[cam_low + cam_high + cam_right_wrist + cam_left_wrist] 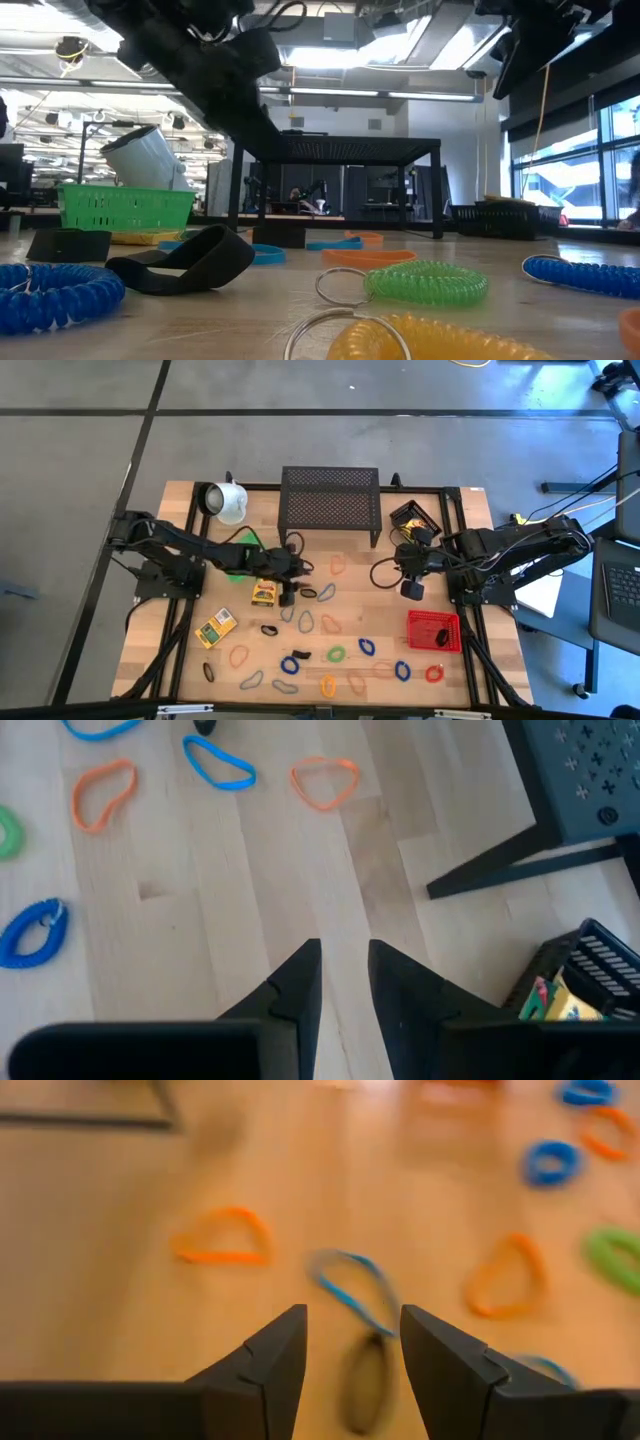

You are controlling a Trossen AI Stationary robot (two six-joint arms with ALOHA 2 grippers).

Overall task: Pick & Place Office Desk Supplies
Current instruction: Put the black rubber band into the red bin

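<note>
Your left hand (pixel 290 596) hovers over the middle of the counter (pixel 190 510) with its fingers apart and nothing between them. A dark loop (pixel 366 1380) lies right under the gap and a blue loop (pixel 352 1288) just beyond it. Take the dark one (it is already lined up). Come straight down, keep the fingers wide until both tips touch the wood, then close across the loop's narrow side so the thin band cannot slip out flat.

A yellow box (pixel 264 593) sits just beside that hand, so do not drift toward it on the way down; a second box (pixel 215 627) lies nearer the counter's front-left. The other loops are scattered across the front half, some close to each other, so mind that none snag.

Your right hand (pixel 411 589) hangs empty beyond the red basket (pixel 434 630), fingers only slightly parted over bare wood. Leave it parked there; it is well clear of the left arm's path. The green basket (pixel 236 560) is the nearer drop for the left side, I judge.
</note>
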